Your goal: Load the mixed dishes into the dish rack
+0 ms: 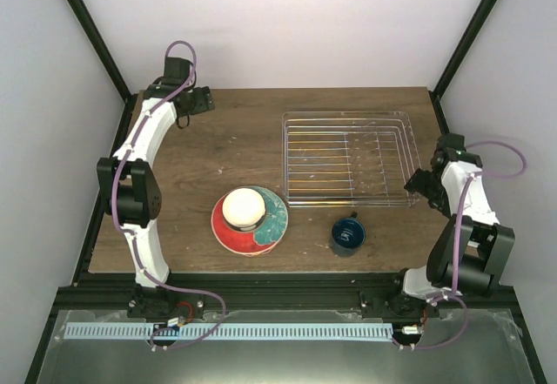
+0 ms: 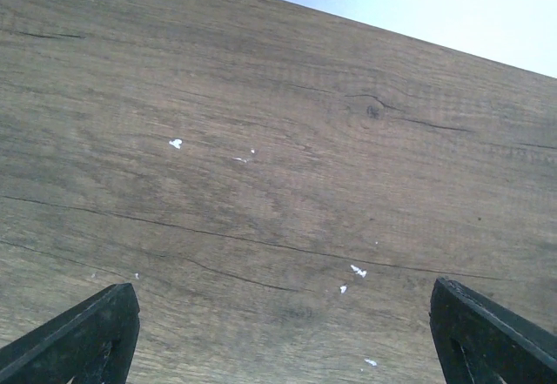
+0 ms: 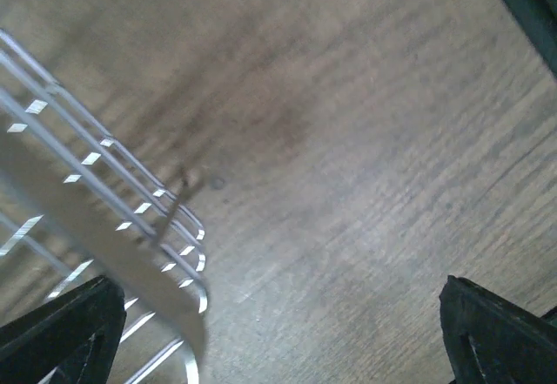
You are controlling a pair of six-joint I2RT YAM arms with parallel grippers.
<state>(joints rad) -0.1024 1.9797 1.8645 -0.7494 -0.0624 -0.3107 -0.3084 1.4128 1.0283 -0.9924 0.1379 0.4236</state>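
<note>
The dish rack (image 1: 346, 114), silver wire and holding nothing, stands on the right half of the table. A red-and-teal plate (image 1: 271, 224) lies at the front centre with a cream bowl (image 1: 244, 207) resting on it. To its right a dark blue mug (image 1: 347, 235) stands upright. My left gripper (image 1: 202, 101) hovers at the back left, far from the dishes, open over bare wood (image 2: 283, 336). My right gripper (image 1: 423, 184) is just off the rack's front right corner, open and holding nothing (image 3: 278, 332). That rack corner (image 3: 130, 227) shows beside its left finger.
The wooden table (image 1: 218, 149) is enclosed by white walls and black frame posts (image 1: 466, 31) at the back corners. A black rail (image 1: 278, 295) runs along the near edge between the arm bases. Small white specks (image 2: 176, 143) dot the wood.
</note>
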